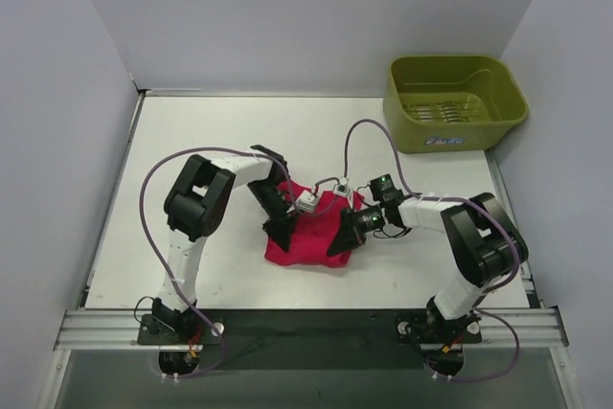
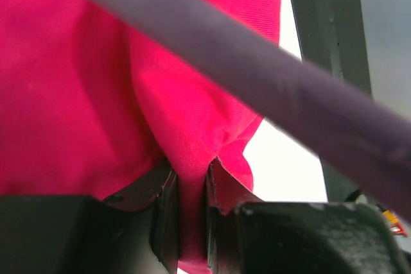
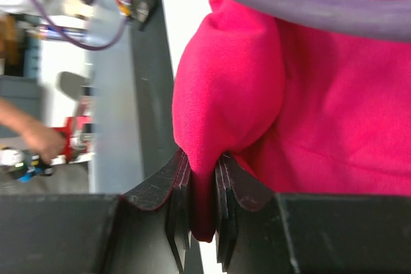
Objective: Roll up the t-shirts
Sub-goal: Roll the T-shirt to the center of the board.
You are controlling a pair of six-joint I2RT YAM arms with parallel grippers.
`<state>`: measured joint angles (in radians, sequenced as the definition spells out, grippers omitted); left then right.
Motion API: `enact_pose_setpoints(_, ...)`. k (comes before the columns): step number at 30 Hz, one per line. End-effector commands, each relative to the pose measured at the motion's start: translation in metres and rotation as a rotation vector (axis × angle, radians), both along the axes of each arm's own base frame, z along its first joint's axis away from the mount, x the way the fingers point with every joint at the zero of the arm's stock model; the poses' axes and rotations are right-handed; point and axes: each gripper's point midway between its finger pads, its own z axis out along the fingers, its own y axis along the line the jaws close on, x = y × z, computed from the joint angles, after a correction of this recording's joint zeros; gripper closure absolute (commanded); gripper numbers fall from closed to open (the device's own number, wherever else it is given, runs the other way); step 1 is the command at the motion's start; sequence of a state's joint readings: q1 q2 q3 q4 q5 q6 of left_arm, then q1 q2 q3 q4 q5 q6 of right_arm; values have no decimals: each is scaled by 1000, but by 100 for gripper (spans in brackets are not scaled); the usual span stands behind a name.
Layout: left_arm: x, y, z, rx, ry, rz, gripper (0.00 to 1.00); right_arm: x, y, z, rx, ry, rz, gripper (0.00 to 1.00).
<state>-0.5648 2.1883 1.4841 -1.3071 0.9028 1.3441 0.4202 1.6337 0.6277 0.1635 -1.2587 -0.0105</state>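
T-shirt (image 1: pixel 308 238) in L hand (image 2: pixel 191 192) + R hand (image 3: pixel 203 181)

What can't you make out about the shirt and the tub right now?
- Top view: t-shirt side edges, hidden under the left gripper and right gripper.
- Left wrist view: t-shirt outline, cut off by the frame and crossed by a blurred cable.
- Top view: tub contents, too small.

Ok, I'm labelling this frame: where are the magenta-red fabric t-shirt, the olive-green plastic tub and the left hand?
magenta-red fabric t-shirt (image 1: pixel 311 241): top view, bare cloth near its middle.
olive-green plastic tub (image 1: pixel 479 136): top view, its near outer wall.
left hand (image 2: pixel 191 217): left wrist view, midway between its fingertips, where cloth is pinched.
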Motion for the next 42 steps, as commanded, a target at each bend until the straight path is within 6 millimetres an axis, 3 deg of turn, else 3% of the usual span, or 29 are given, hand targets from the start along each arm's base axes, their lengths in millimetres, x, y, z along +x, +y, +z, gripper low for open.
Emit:
enact_pose_setpoints(1,-20,15,60,1,125,34,84,18,-5,20,12,172,-60,95)
enact_pose_setpoints(5,-12,17,77,-23,85,77,82,8,-9,30,-60,157,9,95)
enact_pose_setpoints(9,-28,28,90,-31,56,69,85,-2,-20,29,-142,172,34,95)
enact_pose_setpoints(13,-48,38,81,12,100,38,86,-26,-28,20,-195,312,15,96)
enact_pose_setpoints(23,-76,48,45,69,261,-6,92,-54,-22,-11,-206,479,-23,96)
enact_pose_setpoints(30,-72,52,19,127,318,-35,91,-66,-20,-32,-273,696,-5,96)
enact_pose_setpoints(33,-64,50,11,151,323,-35,85,-77,-22,-42,-338,767,8,96)
enact_pose_setpoints(37,-56,49,9,157,315,-20,63,-77,-23,-47,-379,762,1,97)
enact_pose_setpoints(38,-52,49,14,151,304,1,49,-77,-23,-48,-385,768,-3,98)
enact_pose_setpoints(39,-47,49,18,145,297,26,3,-77,-25,-51,-406,779,-12,98)
enact_pose_setpoints(42,-23,52,45,120,233,141,3,-75,-27,-57,-452,784,-16,99)
